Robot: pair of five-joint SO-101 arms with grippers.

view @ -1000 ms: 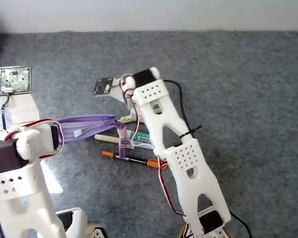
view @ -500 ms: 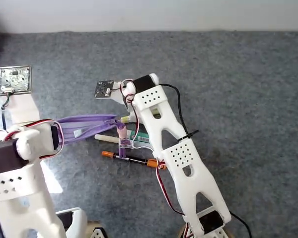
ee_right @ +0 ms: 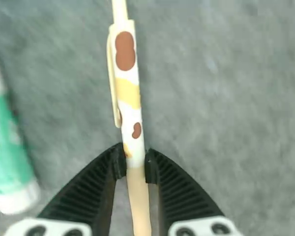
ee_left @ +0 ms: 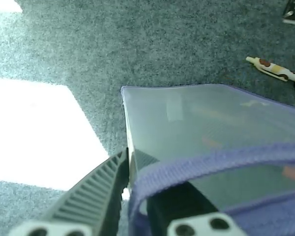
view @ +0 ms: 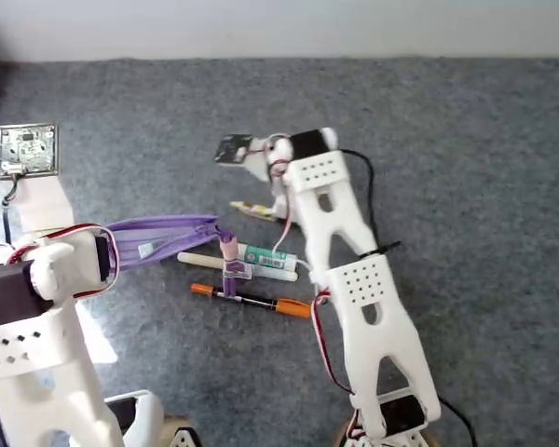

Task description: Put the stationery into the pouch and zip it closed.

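L pincer (ee_left: 132, 169) clamps pouch (ee_left: 196, 123) corner (purple trim) | R pincer (ee_right: 132, 161) clamps spotted pen (ee_right: 124, 83); green marker (ee_right: 5, 147) nr

A purple pouch (view: 163, 237) is stretched from the left arm (view: 37, 307) over the grey table (view: 466, 168); a green-and-white marker (view: 261, 257) and an orange-capped pen (view: 252, 301) are laid beside it, a spotted pen (view: 250, 209) farther off.

Glossy clear plastic pouch (ee_left: 196, 123), cloth-edged; smooth plastic pen (ee_right: 125, 93); rough matt carpet (view: 466, 140).
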